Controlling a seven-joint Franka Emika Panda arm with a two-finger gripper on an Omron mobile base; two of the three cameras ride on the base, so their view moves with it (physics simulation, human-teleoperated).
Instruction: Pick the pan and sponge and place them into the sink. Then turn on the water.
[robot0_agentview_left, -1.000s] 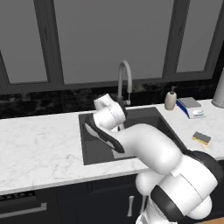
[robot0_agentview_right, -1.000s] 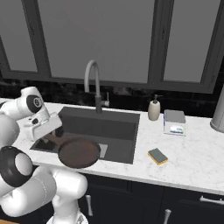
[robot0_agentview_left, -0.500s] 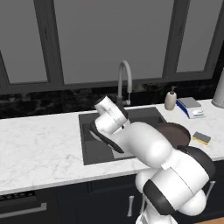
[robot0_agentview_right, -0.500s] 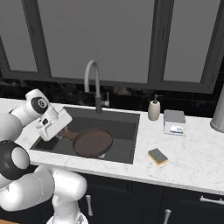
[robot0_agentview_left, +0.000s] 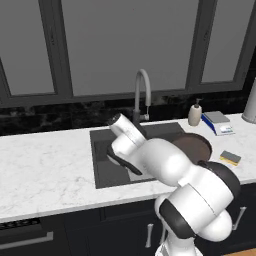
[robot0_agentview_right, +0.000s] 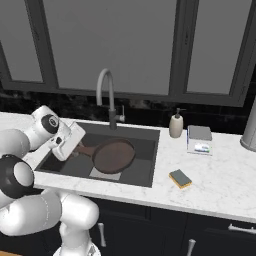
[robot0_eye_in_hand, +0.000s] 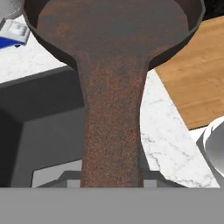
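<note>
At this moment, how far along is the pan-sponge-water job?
Nothing is finished yet. In hand: the gripper carries the pan by its handle over the sink. Left: releasing it, moving the sponge off the counter, then running the faucet, which shows no stream.

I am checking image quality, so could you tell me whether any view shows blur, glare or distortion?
Right base view: evenly lit, pan crisp, no glare. Left base view: slightly soft, arm hiding part of the sink. Hand view: pan handle looms large, its grainy texture magnified.
</note>
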